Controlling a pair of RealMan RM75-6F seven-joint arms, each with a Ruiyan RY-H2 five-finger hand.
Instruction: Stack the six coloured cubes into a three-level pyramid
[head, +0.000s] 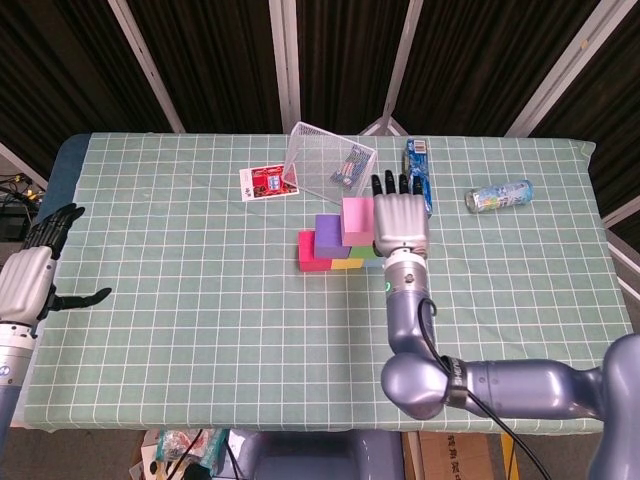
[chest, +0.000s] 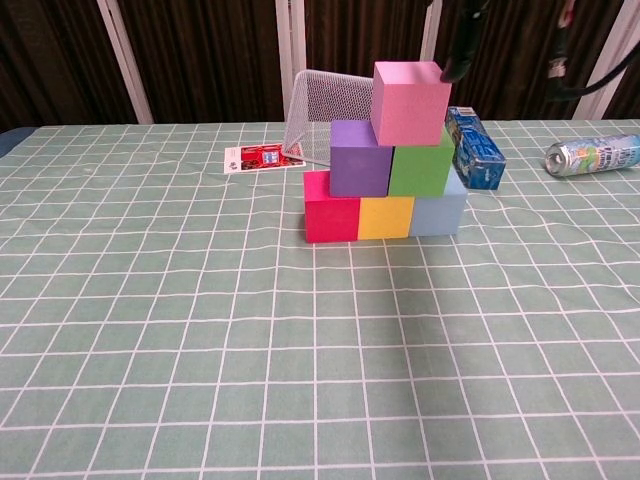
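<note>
The pyramid stands mid-table. Its bottom row holds a red cube (chest: 331, 219), a yellow cube (chest: 386, 217) and a light blue cube (chest: 438, 214). Above them sit a purple cube (chest: 360, 157) and a green cube (chest: 420, 168). A pink cube (chest: 410, 102) rests on top, mostly over the green one. My right hand (head: 400, 220) hovers just right of the pink cube (head: 357, 221), fingers spread and holding nothing; only a dark fingertip (chest: 458, 50) shows in the chest view. My left hand (head: 30, 280) is open at the table's far left edge.
A tipped wire mesh basket (head: 330, 160) lies behind the stack, with a red card (head: 266, 183) to its left. A blue box (head: 418, 170) and a lying bottle (head: 498, 195) are at the back right.
</note>
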